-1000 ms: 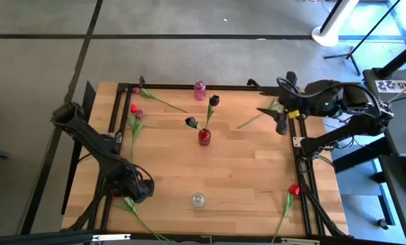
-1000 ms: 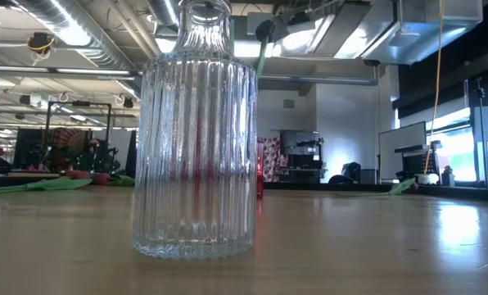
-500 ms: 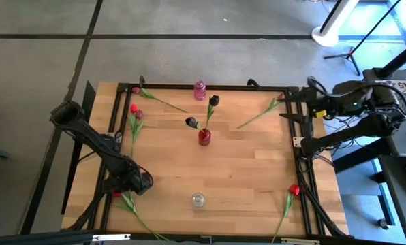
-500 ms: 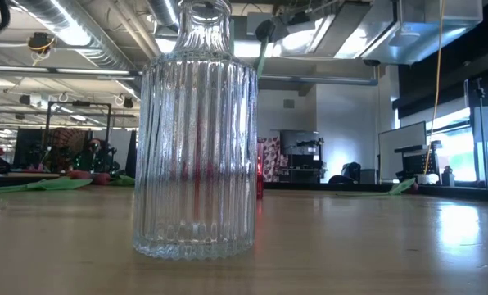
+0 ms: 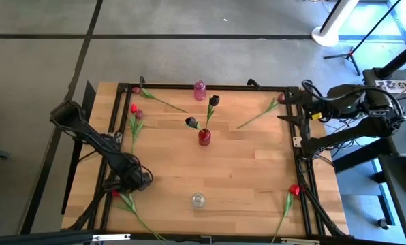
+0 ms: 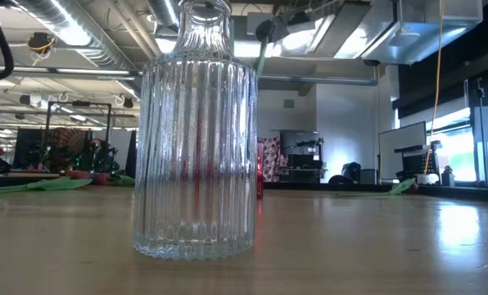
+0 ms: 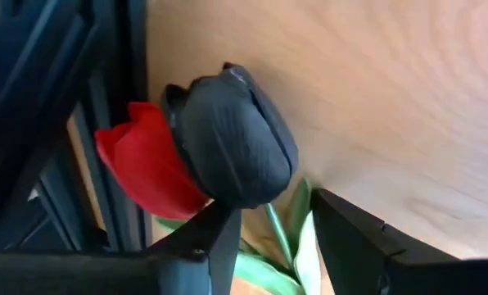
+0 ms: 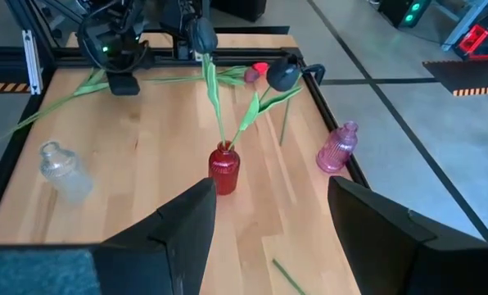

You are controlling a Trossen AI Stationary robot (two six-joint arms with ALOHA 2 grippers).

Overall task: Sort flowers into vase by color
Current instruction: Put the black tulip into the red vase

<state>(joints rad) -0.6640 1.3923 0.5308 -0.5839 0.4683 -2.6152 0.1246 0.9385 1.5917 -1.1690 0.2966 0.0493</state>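
My left gripper [image 5: 126,184] [image 7: 275,215] is open and low over the table's near left corner. There a bright red tulip [image 7: 146,168] and a dark tulip [image 7: 232,139] lie by the frame rail, and their green stems [image 7: 277,233] run between my fingers. A red vase [image 5: 204,137] [image 8: 223,168] at mid-table holds two dark tulips [image 5: 214,101]. A pink vase [image 5: 199,89] stands at the far edge and a clear vase [image 5: 199,199] [image 6: 196,131] near the near edge. My right gripper [image 5: 289,113] [image 8: 273,197] is open and waits over the far right rail. My left gripper stands open on either side of the green stem [image 7: 270,223] just below the dark head, coming from above with the flowers lying on the table. I cannot tell whether a finger touches the stem or the head.
More tulips lie on the wood: one along the far left [image 5: 155,101], a red and a maroon one at the left [image 5: 135,112], a pink one far right [image 5: 261,112], a red one near right [image 5: 294,190]. A black frame rail [image 5: 300,170] rims the table.
My right arm has drawn back from over the table's far right part toward the right edge and now sits over the rail. My left gripper has shifted slightly by the near left corner, uncovering the red head and stems beside it.
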